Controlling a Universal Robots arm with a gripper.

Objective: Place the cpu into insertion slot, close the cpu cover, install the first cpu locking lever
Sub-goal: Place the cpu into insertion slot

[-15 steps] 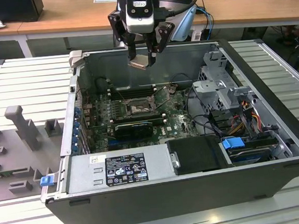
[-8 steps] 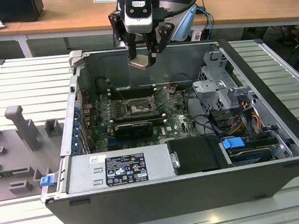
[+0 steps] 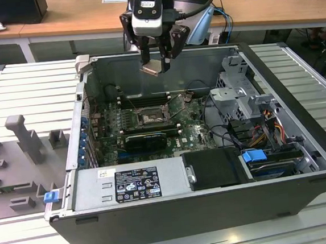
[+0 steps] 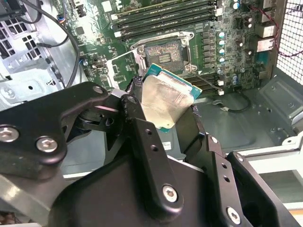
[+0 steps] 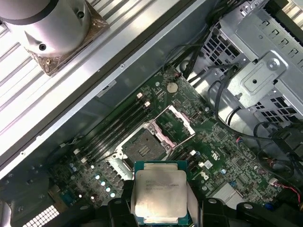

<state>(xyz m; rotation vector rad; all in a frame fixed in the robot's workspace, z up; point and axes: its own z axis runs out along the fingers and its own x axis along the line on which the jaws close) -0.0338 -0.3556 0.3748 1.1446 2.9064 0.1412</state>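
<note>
My gripper (image 3: 157, 65) hangs above the back of an open computer case, shut on the cpu (image 3: 151, 69). The cpu's pale silver face (image 4: 165, 101) sits tilted between the black fingers (image 4: 142, 137) in both wrist views, with its green edge showing (image 5: 159, 195). Below it on the green board lies the insertion slot (image 3: 149, 118) (image 4: 163, 52) (image 5: 140, 146), dark-centred and uncovered. The cpu cover (image 5: 176, 124) stands swung open beside the slot. A thin metal lever (image 4: 208, 81) runs along one side of the slot.
Long black memory slots (image 4: 165, 16) run beside the socket. A metal drive cage (image 3: 237, 92) with cables fills the exterior view's right of the case, and a power supply (image 3: 134, 184) lies at the front. Grey fixtures (image 3: 22, 140) stand on the table at the exterior view's left.
</note>
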